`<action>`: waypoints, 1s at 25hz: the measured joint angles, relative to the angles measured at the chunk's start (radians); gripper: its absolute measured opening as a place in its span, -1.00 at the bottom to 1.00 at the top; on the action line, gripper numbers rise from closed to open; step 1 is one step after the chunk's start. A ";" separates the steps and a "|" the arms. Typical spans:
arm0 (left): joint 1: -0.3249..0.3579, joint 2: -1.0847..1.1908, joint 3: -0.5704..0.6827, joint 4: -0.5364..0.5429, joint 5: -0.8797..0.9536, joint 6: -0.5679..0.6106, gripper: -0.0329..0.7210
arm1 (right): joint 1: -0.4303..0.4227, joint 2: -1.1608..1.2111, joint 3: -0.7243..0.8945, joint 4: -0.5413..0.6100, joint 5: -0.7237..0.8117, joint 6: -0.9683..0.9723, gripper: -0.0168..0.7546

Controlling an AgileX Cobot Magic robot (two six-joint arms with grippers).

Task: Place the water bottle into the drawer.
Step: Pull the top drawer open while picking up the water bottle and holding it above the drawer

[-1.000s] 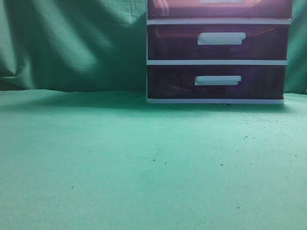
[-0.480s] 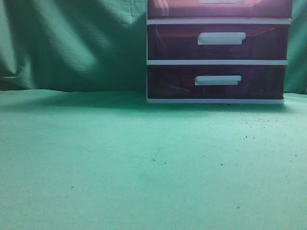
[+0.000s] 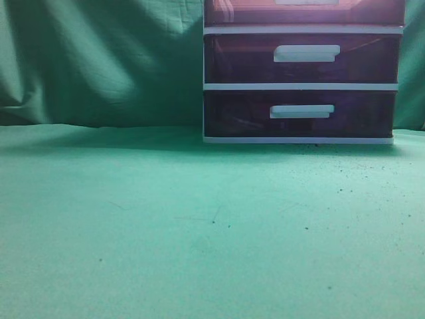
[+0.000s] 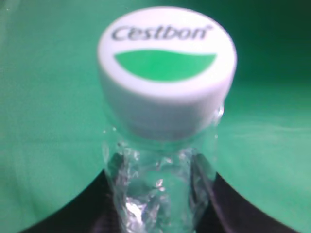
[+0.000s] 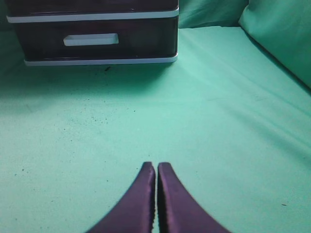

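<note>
In the left wrist view my left gripper [image 4: 158,194] is shut on the water bottle [image 4: 165,82], a clear crinkled bottle with a white cap printed "Cestbon" over a green patch; the dark fingers grip its neck on both sides. The top drawer [image 3: 304,12] shows only as a reddish-purple strip at the upper edge of the exterior view, its white handle cut off. It looks closed. In the right wrist view my right gripper [image 5: 156,167] is shut and empty, low over the green cloth, in front of the drawer unit. Neither gripper shows in the exterior view.
The white-framed drawer unit stands at the back right on the green cloth [image 3: 199,219], with the middle drawer [image 3: 302,58] and bottom drawer [image 3: 299,113] closed. The bottom drawer also shows in the right wrist view [image 5: 92,40]. A green curtain [image 3: 99,60] hangs behind.
</note>
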 joint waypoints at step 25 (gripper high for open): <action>-0.217 -0.257 -0.366 -0.066 0.691 0.040 -0.29 | 0.000 0.000 0.002 0.022 -0.088 0.010 -0.96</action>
